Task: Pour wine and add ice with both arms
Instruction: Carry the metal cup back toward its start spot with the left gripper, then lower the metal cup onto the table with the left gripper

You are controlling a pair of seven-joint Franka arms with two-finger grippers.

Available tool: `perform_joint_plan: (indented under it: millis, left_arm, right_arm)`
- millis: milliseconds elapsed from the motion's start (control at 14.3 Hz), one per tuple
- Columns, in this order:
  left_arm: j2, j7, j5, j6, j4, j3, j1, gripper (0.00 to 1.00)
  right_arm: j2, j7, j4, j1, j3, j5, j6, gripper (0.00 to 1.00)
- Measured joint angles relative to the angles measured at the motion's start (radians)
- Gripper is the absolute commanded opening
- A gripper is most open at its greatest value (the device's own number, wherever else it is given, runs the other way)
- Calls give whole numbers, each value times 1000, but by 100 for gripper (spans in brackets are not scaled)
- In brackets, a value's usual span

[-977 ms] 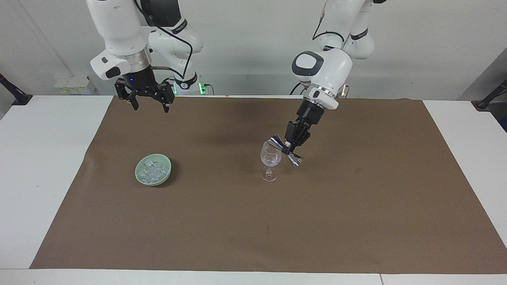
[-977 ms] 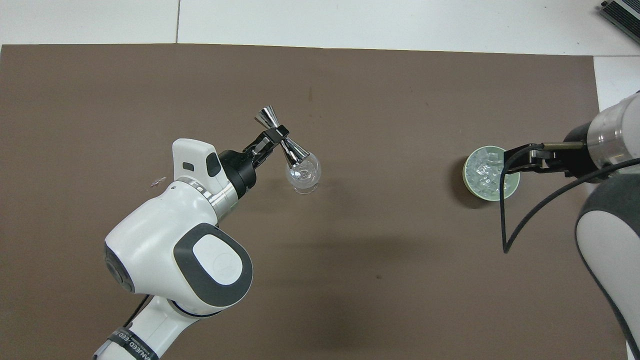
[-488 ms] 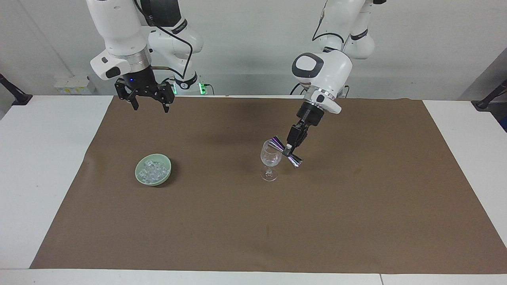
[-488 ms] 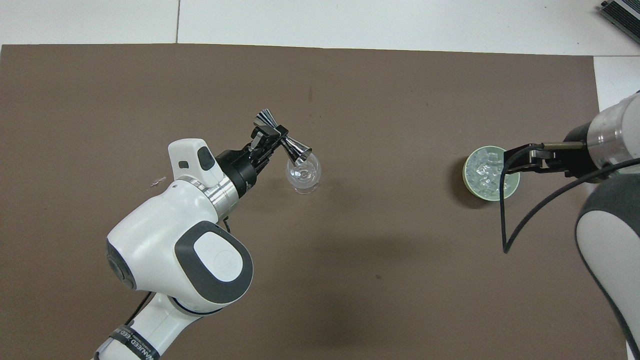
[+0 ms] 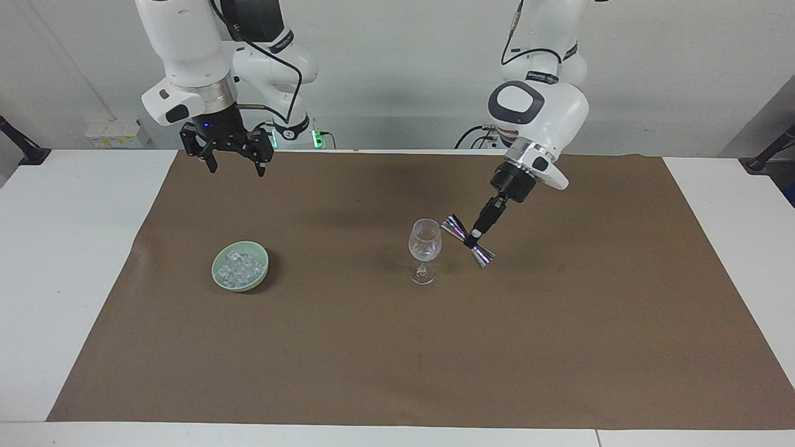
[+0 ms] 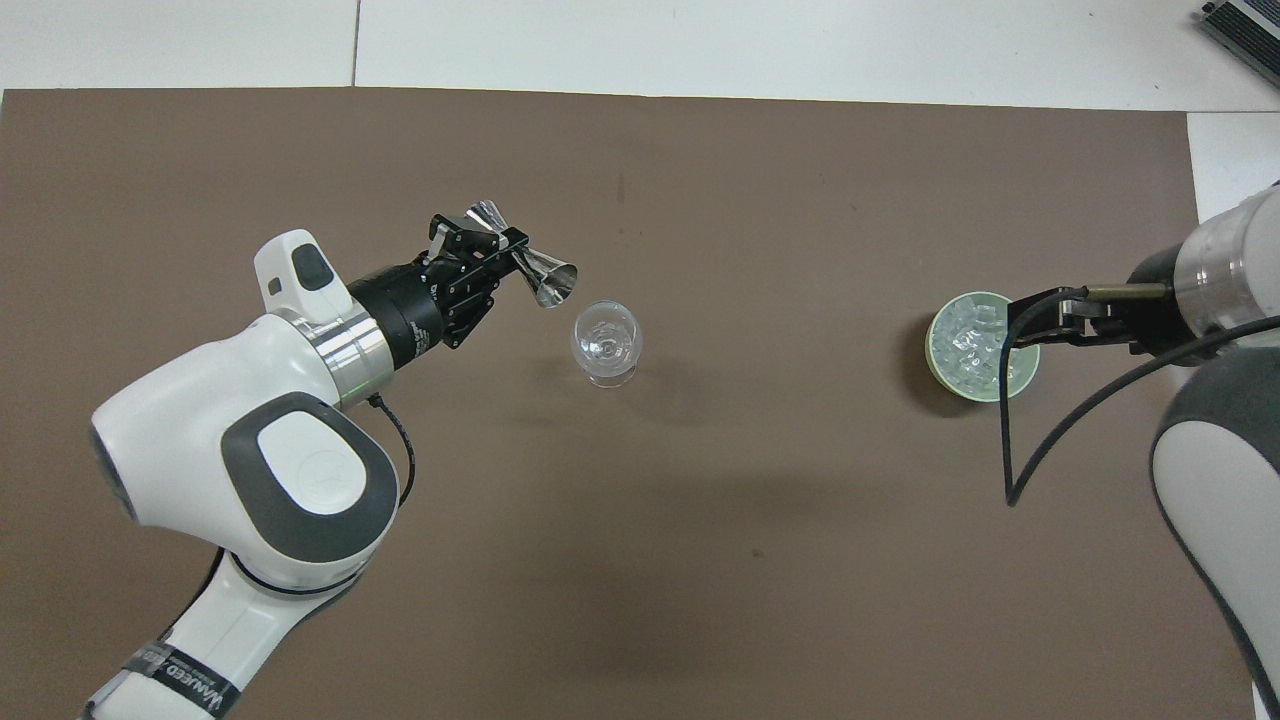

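Note:
My left gripper (image 5: 476,234) (image 6: 497,252) is shut on the waist of a silver double-cone jigger (image 5: 467,241) (image 6: 528,270). It holds the jigger tilted in the air beside the clear stemmed glass (image 5: 425,248) (image 6: 606,343), apart from the rim. The glass stands upright mid-mat. No wine shows in either view. A pale green bowl (image 5: 241,286) (image 6: 932,350) toward the right arm's end holds the ice (image 5: 241,267) (image 6: 968,345). High over the brown mat, my right gripper (image 5: 235,162) (image 6: 1028,322) waits open and empty, its tips over the bowl's edge in the overhead view.
A brown mat (image 5: 397,347) (image 6: 700,560) covers most of the white table (image 5: 62,248). A black cable (image 6: 1010,440) loops down from the right arm.
My left gripper has drawn the jigger off the glass's rim toward the left arm's end of the table and turned its wrist. The right arm has not moved.

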State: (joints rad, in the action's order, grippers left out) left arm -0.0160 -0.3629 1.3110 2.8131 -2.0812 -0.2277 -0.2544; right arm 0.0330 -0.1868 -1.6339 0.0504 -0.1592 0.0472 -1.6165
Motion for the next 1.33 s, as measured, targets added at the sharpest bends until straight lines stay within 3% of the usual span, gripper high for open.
perform_joint_plan:
  millis: [419,698,977,1326]
  left_arm:
    - [99,-51,3,-518,-57,13,322,0]
    - [108,-124,1,-863,-89,17,551,0]
    - [33,-206,-15,-1066,-101,19,715,0]
    - [-156,-291,-88,-1171,-31,19,816,0]
  right_arm:
    - [0,0,0,0,0,0,0,100]
    - [0,0,0,0,0,0,0,100]
    - [0,0,0,0,0,0,0,100]
    - [0,0,0,0,0,0,0,100]
